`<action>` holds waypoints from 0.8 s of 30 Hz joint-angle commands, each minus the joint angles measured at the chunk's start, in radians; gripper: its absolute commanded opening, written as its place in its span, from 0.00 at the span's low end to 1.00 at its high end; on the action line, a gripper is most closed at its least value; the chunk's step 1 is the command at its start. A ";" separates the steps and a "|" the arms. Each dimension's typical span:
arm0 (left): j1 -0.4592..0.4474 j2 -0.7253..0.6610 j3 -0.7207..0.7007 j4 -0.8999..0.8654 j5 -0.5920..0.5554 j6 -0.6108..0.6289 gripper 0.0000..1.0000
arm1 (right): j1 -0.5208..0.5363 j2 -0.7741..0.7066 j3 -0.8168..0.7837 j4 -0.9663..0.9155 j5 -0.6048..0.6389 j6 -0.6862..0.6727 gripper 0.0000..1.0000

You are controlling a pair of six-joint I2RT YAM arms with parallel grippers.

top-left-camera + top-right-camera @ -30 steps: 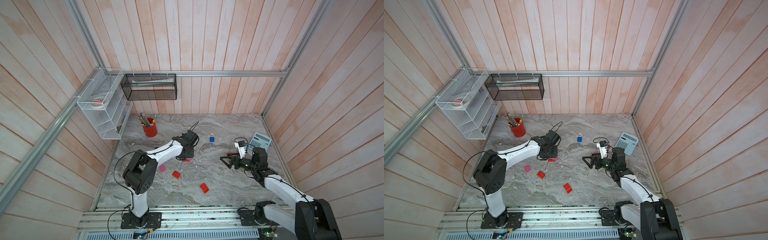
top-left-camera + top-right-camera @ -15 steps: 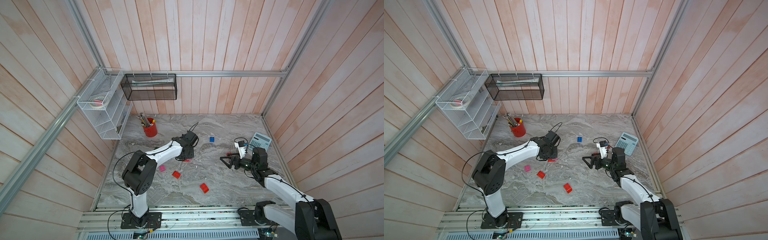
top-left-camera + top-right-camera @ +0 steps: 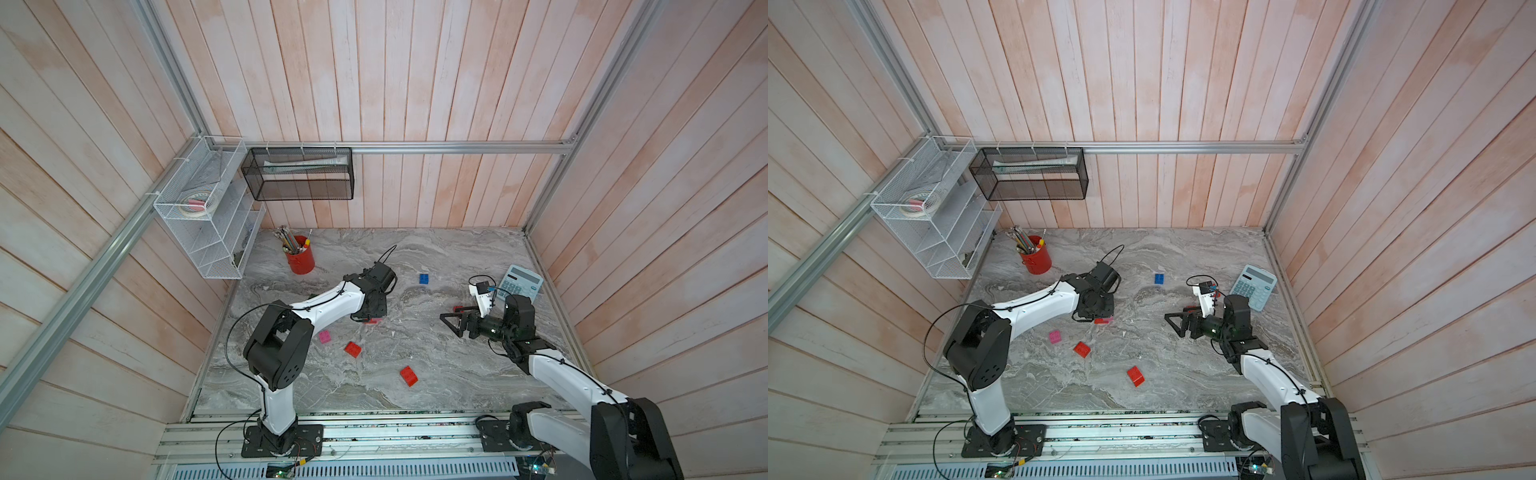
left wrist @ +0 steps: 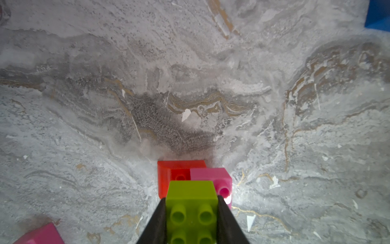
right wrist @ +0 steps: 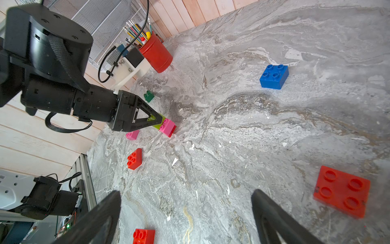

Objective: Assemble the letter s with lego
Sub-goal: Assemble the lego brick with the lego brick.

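Lime-green studded plastic brick (image 4: 191, 209), touching pink brick (image 4: 211, 175) & red brick (image 4: 168, 171). L gripper (image 4: 191, 200) clamps it, arm stretched low; R gripper (image 5: 185, 196), at its 3 o'clock, gapes wide.

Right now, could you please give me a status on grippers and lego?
Left gripper shut on lime green brick, beside pink brick and red brick. Right gripper open, empty. Blue brick loose, clear.

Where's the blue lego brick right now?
In both top views the blue brick sits alone toward the back of the table, between the pencil cup and the calculator.
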 commanded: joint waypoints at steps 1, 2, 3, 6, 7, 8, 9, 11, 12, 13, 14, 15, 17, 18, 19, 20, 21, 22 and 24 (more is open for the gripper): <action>0.005 0.029 0.010 -0.057 -0.041 0.022 0.25 | 0.006 -0.006 -0.015 0.007 -0.021 -0.007 0.98; 0.004 0.032 0.007 -0.055 -0.041 0.024 0.25 | 0.006 -0.006 -0.014 0.008 -0.021 -0.007 0.98; 0.003 0.037 0.008 -0.059 -0.043 0.025 0.25 | 0.006 -0.007 -0.016 0.008 -0.022 -0.007 0.98; 0.003 0.046 0.006 -0.061 -0.052 0.031 0.24 | 0.006 -0.006 -0.019 0.007 -0.020 -0.009 0.98; 0.002 0.050 0.006 -0.064 -0.058 0.035 0.24 | 0.005 -0.007 -0.020 0.007 -0.022 -0.007 0.98; 0.001 0.056 0.005 -0.068 -0.064 0.040 0.24 | 0.006 -0.006 -0.023 0.009 -0.023 -0.007 0.98; 0.001 0.060 0.002 -0.070 -0.065 0.041 0.24 | 0.006 -0.007 -0.024 0.008 -0.023 -0.007 0.98; -0.001 0.061 -0.007 -0.065 -0.067 0.042 0.24 | 0.005 -0.008 -0.026 0.009 -0.022 -0.007 0.98; -0.001 0.067 -0.010 -0.069 -0.074 0.042 0.24 | 0.006 -0.008 -0.027 0.008 -0.023 -0.007 0.98; -0.002 0.070 -0.013 -0.073 -0.077 0.043 0.24 | 0.005 -0.007 -0.029 0.007 -0.023 -0.007 0.98; -0.004 0.073 -0.016 -0.076 -0.080 0.044 0.24 | 0.005 -0.007 -0.029 0.007 -0.024 -0.007 0.98; -0.005 0.072 -0.019 -0.074 -0.082 0.045 0.24 | 0.005 -0.007 -0.029 0.007 -0.022 -0.007 0.98; -0.006 0.077 -0.024 -0.073 -0.087 0.044 0.24 | 0.005 -0.007 -0.026 0.007 -0.023 -0.007 0.98; -0.006 0.080 -0.024 -0.074 -0.088 0.044 0.24 | 0.005 -0.005 -0.027 0.009 -0.023 -0.006 0.98; -0.006 0.081 -0.025 -0.072 -0.087 0.044 0.24 | 0.006 -0.004 -0.025 0.010 -0.024 -0.005 0.98; -0.007 0.083 -0.026 -0.068 -0.087 0.044 0.24 | 0.005 -0.003 -0.025 0.010 -0.025 -0.006 0.98; -0.007 0.083 -0.027 -0.067 -0.087 0.042 0.24 | 0.005 -0.003 -0.024 0.010 -0.025 -0.006 0.98; -0.007 0.083 -0.023 -0.065 -0.085 0.042 0.24 | 0.005 -0.003 -0.024 0.008 -0.026 -0.006 0.98; -0.007 0.074 -0.013 -0.064 -0.082 0.042 0.25 | 0.006 -0.004 -0.023 0.006 -0.025 -0.007 0.98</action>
